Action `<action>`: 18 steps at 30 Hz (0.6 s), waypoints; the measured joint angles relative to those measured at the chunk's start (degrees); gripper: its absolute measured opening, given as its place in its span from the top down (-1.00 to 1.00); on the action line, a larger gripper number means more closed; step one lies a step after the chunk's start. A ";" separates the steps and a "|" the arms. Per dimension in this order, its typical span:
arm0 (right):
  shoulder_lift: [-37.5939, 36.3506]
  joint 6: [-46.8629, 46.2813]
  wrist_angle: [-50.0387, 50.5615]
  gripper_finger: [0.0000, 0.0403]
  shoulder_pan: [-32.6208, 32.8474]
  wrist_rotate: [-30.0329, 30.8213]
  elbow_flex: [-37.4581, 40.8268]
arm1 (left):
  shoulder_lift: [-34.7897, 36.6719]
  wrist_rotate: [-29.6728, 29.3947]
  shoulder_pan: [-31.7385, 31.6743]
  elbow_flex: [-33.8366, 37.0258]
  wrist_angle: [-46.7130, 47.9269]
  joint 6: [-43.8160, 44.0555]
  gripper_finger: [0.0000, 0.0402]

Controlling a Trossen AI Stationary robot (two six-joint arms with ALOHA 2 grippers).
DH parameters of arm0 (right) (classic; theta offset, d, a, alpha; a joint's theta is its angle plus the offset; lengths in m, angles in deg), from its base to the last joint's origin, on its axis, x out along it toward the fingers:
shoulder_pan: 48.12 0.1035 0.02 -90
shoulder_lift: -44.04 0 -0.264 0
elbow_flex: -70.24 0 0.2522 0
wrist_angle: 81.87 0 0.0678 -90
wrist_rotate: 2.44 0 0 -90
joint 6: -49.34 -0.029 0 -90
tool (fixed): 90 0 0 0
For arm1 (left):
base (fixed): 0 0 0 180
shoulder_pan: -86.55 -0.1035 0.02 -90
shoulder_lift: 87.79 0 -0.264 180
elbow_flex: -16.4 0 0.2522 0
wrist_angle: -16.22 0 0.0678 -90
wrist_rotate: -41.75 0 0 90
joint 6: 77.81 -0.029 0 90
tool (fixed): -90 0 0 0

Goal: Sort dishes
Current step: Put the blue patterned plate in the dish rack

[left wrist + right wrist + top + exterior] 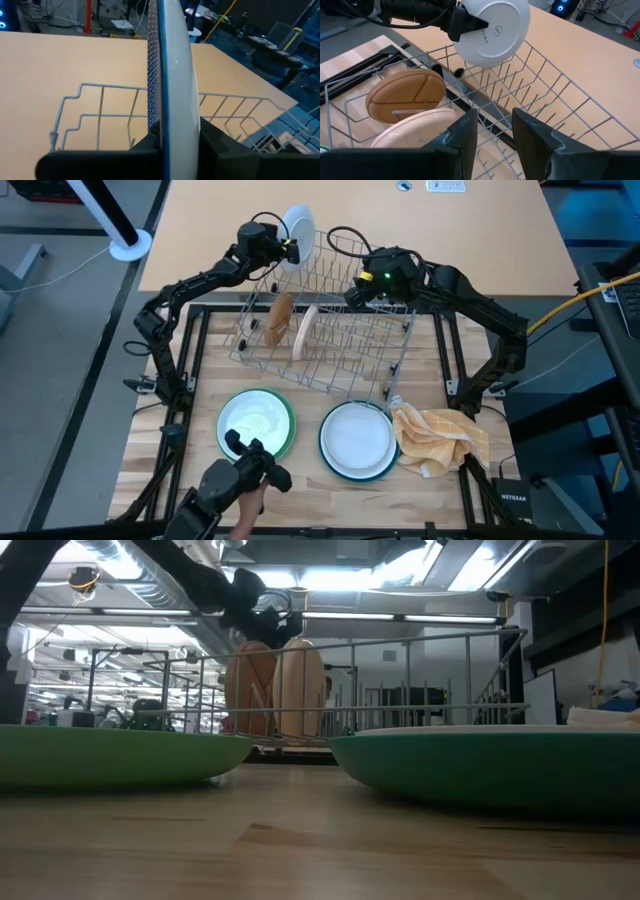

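- Left pincer clamped on a white plate, edge-up over the rack at twelve o'clock.
- Right pincer apart, empty, above the rack.
- Next, I'd say: lower plate between tines.

White plate is pinched edge-on in my left hand, upright, above the far end of the rack. Brown plate & tan plate stand on edge side by side in the rack slots, brown one w/ divided sections. Green plate lies flat on the counter near the front, a white plate inside it. Teal plate lies flat just beside it, also w/ a white plate on top.
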 joint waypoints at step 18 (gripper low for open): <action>-0.03 0.02 -3.00 0.37 0.00 0.17 0.00 | -0.36 0.00 0.18 0.00 3.96 -4.97 0.84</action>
